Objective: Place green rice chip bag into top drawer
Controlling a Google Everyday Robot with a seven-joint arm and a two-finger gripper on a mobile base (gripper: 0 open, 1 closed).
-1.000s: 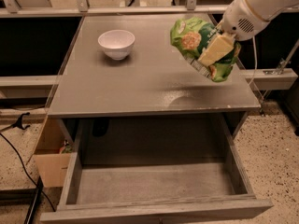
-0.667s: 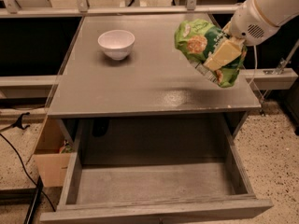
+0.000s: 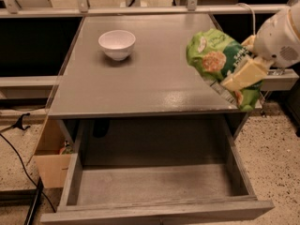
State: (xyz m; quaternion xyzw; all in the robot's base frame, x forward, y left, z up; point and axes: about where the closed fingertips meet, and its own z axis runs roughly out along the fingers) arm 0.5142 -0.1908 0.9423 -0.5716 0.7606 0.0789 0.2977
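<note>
the tool (image 3: pixel 240 78) is clamped on the bag (image 3: pixel 212 56), holding it over the counter's (image 3: pixel 150 83) right front edge. the drawer (image 3: pixel 154 185) below stands open; a bowl (image 3: pixel 117 43) sits at the counter's far left.

Likely a lab or test room rather than a home. The gripper (image 3: pixel 242 76) clamps the bag (image 3: pixel 213 60) over the counter's right edge. Far to its lower left lie a loose cable (image 3: pixel 18 159) and a cardboard box (image 3: pixel 51 168). A metal rail (image 3: pixel 140 11) runs behind.
</note>
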